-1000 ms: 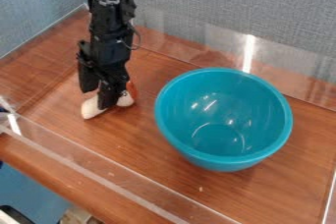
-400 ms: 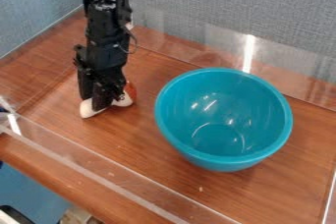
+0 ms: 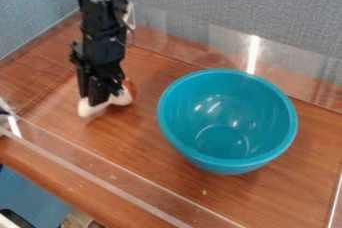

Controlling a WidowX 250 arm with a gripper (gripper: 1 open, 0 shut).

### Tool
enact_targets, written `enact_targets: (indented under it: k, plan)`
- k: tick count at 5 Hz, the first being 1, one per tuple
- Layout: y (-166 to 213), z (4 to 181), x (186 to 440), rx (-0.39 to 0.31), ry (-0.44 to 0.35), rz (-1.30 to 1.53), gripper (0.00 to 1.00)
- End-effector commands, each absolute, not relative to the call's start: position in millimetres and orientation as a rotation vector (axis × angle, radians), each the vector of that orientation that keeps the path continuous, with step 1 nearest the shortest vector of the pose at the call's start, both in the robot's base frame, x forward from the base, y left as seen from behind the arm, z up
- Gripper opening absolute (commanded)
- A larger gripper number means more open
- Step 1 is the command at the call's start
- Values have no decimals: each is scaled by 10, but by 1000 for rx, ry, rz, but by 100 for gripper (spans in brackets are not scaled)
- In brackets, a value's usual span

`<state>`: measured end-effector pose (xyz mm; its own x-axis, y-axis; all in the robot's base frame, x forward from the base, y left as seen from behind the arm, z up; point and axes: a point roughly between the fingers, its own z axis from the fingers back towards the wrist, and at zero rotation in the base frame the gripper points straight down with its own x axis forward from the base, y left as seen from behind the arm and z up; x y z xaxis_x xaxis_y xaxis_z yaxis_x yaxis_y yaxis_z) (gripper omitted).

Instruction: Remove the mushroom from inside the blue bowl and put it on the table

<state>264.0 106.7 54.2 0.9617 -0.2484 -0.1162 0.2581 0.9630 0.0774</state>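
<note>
Now the blue bowl [image 3: 227,120] holds nothing; the fingers [image 3: 98,94] clasp the mushroom [image 3: 102,102] beside it.

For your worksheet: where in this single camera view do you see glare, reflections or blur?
Camera view: pale highlights inside the blue bowl; sheen on the table and clear wall; the end effector over the mushroom looks slightly soft.

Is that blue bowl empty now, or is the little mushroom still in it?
Empty. The blue bowl shows only its bare glossy inside. The mushroom lies out on the table, under the gripper.
</note>
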Motion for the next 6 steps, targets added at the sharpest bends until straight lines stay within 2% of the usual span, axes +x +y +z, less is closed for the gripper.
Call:
enact_targets:
  k: [1,6]
  plan:
    - [1138,744,2667,112,47,-243,100]
    - [1172,591,2654,52,29,-250,100]
